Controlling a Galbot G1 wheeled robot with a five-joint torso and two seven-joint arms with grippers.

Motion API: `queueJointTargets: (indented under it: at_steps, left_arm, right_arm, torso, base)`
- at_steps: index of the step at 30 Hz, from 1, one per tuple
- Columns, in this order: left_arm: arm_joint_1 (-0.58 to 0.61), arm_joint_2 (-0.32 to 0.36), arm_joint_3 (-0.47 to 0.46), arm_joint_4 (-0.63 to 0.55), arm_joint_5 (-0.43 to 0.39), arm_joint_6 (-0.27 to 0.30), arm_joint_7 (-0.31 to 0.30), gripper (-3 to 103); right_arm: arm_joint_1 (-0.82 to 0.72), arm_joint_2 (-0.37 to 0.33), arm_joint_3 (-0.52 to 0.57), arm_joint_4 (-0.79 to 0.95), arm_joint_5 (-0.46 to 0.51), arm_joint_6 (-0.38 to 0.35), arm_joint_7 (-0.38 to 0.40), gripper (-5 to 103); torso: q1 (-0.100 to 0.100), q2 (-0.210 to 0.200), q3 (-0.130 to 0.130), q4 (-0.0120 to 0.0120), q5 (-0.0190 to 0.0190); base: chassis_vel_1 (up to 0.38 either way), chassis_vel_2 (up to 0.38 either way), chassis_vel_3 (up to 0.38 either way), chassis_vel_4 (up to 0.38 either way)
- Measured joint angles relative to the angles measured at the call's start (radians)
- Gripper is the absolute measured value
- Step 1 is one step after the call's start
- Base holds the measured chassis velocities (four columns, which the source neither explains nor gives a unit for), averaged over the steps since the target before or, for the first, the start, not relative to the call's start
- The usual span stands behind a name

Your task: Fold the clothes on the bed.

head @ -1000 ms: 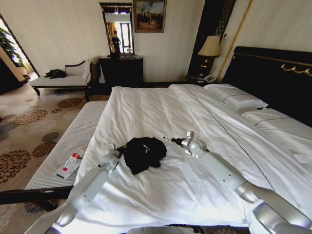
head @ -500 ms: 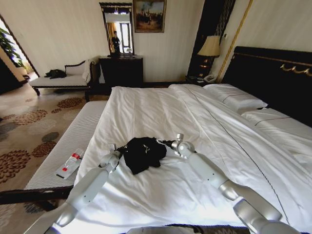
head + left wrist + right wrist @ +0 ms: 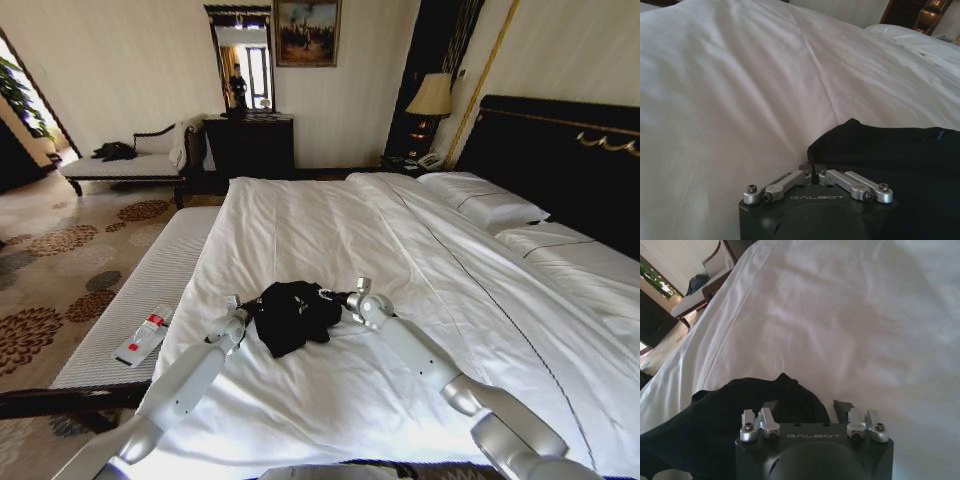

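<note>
The clothes (image 3: 293, 313), a black T-shirt, lie crumpled on the white sheet of the bed (image 3: 330, 230) near its front. My left gripper (image 3: 243, 311) is at the shirt's left edge. In the left wrist view the left gripper (image 3: 812, 169) is shut, its tips pinching the border of the black fabric (image 3: 880, 150). My right gripper (image 3: 331, 297) is at the shirt's right edge. In the right wrist view the right gripper (image 3: 806, 406) stands open, with a fold of the black fabric (image 3: 755, 400) reaching in between its fingers (image 3: 771, 406).
A grey striped bench (image 3: 170, 270) runs along the bed's left side with a white bottle (image 3: 143, 336) on it. Pillows (image 3: 485, 205) and the dark headboard (image 3: 560, 150) are at the right. A chaise (image 3: 125, 165), dresser (image 3: 250, 145) and lamp (image 3: 432, 95) stand against the far wall.
My right arm has swung left across the sheet, bringing its open gripper up to the shirt's right edge. The left arm and the shirt have stayed put.
</note>
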Motion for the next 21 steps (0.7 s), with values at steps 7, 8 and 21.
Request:
queueJointTargets:
  at_steps: [7, 8, 21]
  left_arm:
    - [-0.002, 0.0, 0.002, 0.001, 0.0, 0.0, 0.001, 1]
    - [-0.002, -0.001, 0.002, 0.002, 0.0, 0.0, 0.001, 1]
    - [0.001, 0.0, 0.003, -0.006, 0.006, -0.001, 0.001, 1]
  right_arm:
    - [-0.003, -0.002, -0.002, 0.022, 0.013, -0.015, 0.01, 42]
    - [-0.003, 0.001, -0.003, 0.023, 0.013, -0.015, 0.012, 37]
    - [-0.007, 0.008, -0.006, 0.034, 0.011, -0.016, 0.018, 1]
  torso:
    - [0.0, 0.0, 0.0, 0.0001, -0.0001]
    - [0.0, 0.0, 0.0, 0.0001, -0.0001]
    - [0.0, 0.0, 0.0, 0.0001, -0.0001]
  base:
    - [0.0, 0.0, 0.0, 0.0]
    - [0.0, 0.0, 0.0, 0.0]
    - [0.0, 0.0, 0.0, 0.0]
